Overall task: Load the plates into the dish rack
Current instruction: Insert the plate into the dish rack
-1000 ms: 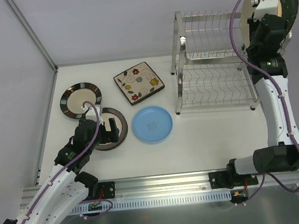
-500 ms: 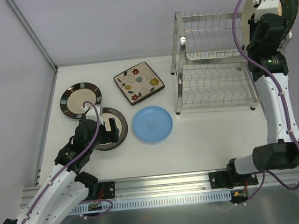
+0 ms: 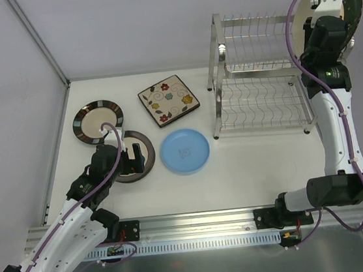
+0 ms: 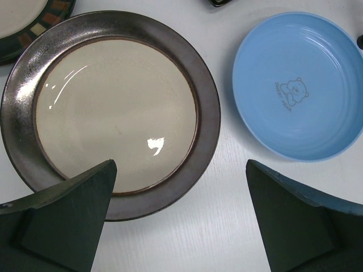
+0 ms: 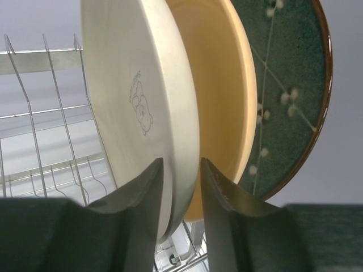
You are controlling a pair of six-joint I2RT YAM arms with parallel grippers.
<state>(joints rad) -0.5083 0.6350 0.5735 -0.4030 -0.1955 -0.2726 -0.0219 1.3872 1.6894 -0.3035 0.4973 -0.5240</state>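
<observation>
Cream plate [image 5: 142, 102] rim between right fingers [image 5: 136, 218], grip unclear; left fingers [image 4: 74, 218] wide, empty.

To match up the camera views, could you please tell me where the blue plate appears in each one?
Top external: blue plate near the picture's centre, right of the brown-rimmed plate.
Left wrist: upper right.
Right wrist: not in it.
Shared landmark: the brown-rimmed plate beside it, on its left.
</observation>
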